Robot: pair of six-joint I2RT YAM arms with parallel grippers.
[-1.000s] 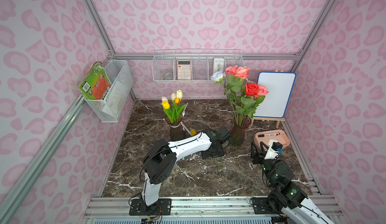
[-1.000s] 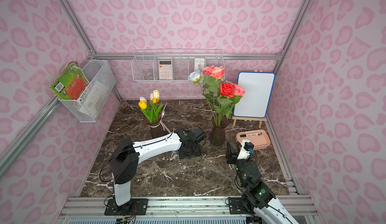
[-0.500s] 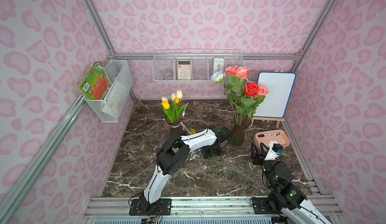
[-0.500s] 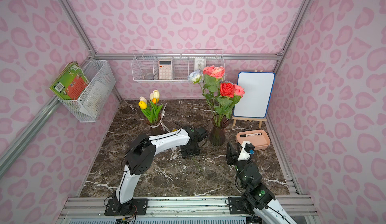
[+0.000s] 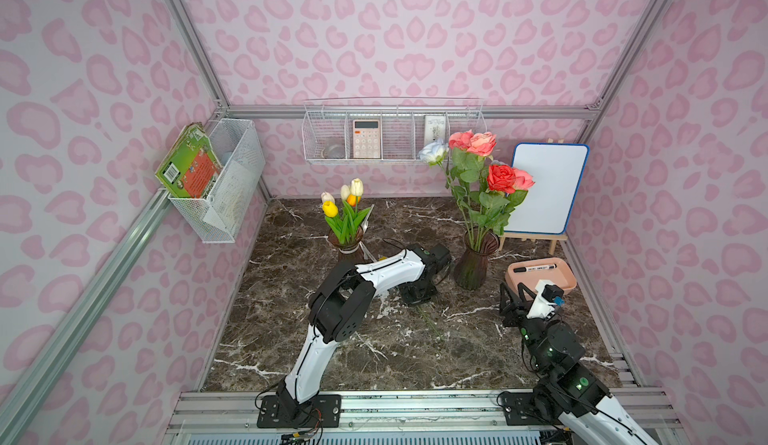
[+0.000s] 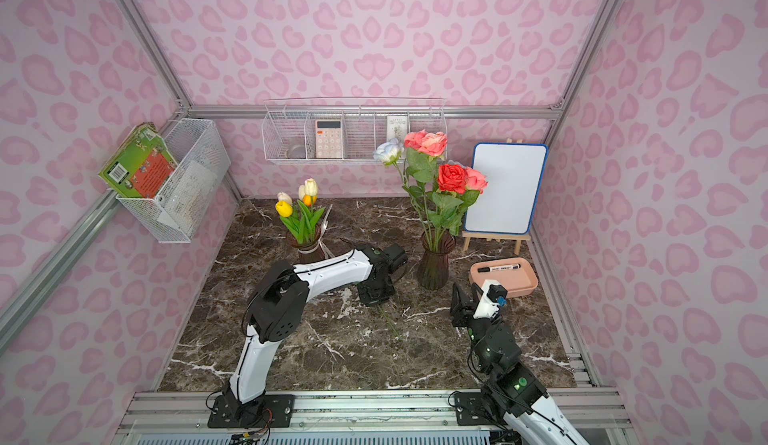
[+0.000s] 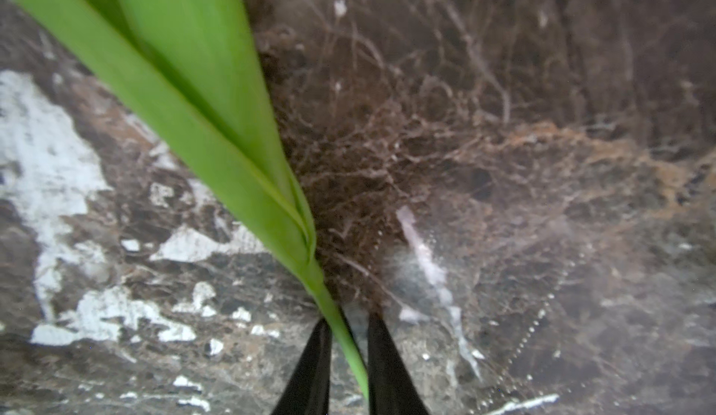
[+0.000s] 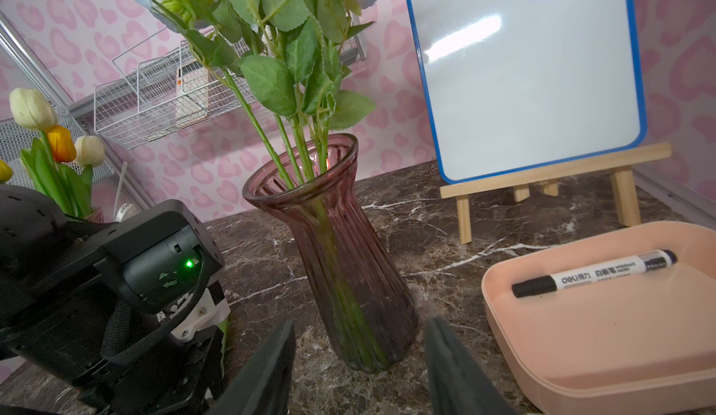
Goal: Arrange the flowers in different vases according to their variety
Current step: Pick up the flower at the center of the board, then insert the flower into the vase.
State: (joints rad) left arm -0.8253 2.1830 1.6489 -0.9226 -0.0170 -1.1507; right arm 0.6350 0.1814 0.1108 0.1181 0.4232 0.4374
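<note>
Left arm's elbow has swung in toward the middle of the table since a second ago, while the left gripper (image 5: 417, 296) stays low between the two vases. Wrist cam shows its fingers (image 7: 312, 370) pinched almost together on the thin green stem of the loose flower (image 7: 217, 130), just below where the slim leaves split off. That flower lies flat on the marble table (image 5: 291, 318), and in both top views a bit of stem pokes out from under the gripper toward the front edge. Can see just a bit of its yellow bloom behind the left arm.

Everything else is already sorted. The tulips (image 5: 345, 206) stand in the ribbon vase (image 5: 347, 247) and the roses (image 5: 482, 164) stand in the plain vase (image 5: 473, 264). Both vases are upright.

The right gripper (image 8: 362, 322) hangs near the pink tray (image 5: 569, 285), facing the plain vase. Its jaws are apart with nothing between them.
</note>
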